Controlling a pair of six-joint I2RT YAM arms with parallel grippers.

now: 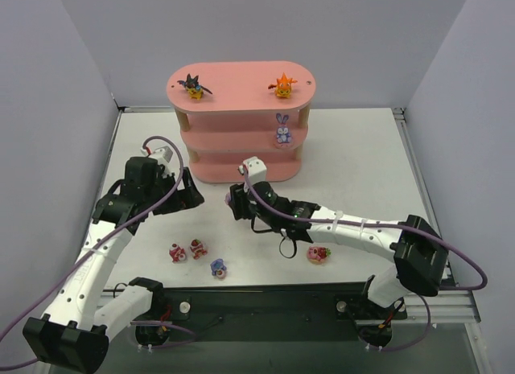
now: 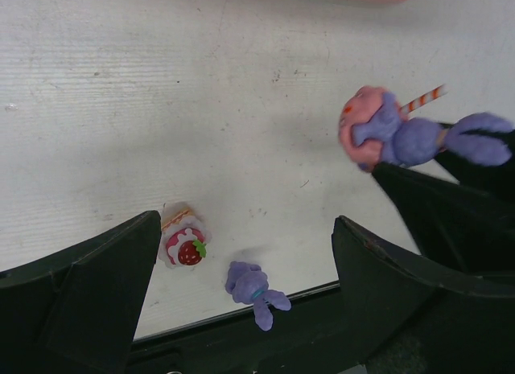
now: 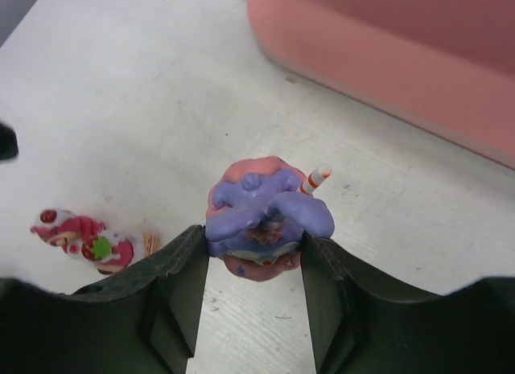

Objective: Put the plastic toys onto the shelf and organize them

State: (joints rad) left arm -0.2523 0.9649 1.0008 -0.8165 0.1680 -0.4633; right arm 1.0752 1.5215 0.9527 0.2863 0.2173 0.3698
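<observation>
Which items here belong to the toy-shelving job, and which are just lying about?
Job: pink shelf; bat toy, orange toy on its top board; shelved bunny on the middle tier; held bunny in the right pincer; loose bunny and three red-and-white toys on the table.
Not job: purple cables; black base rail.
</observation>
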